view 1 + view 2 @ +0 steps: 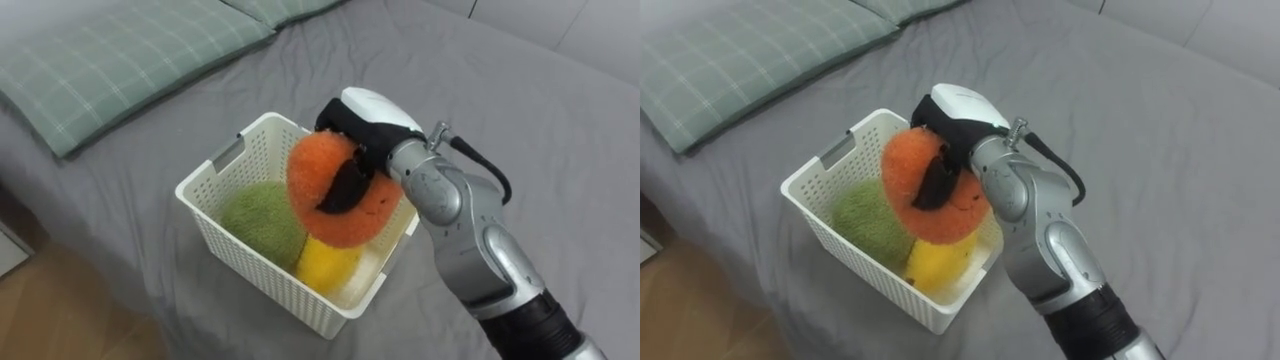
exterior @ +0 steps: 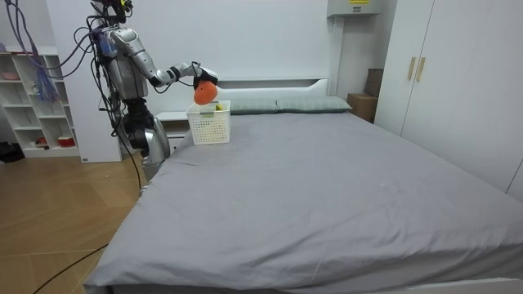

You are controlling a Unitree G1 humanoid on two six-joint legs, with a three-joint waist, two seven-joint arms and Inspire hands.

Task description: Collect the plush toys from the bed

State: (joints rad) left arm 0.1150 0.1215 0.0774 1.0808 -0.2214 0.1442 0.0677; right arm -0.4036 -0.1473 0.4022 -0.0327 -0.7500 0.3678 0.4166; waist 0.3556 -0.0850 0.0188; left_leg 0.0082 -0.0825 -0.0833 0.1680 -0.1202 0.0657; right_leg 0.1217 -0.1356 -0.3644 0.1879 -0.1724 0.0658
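Above the white basket near the bed edge, the right robot hand grips an orange toy.

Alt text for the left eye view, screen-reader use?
The robot's right hand holds an orange plush toy over a white basket on a grey bed. A green toy and a yellow toy lie in the basket; a checked pillow lies upper left.
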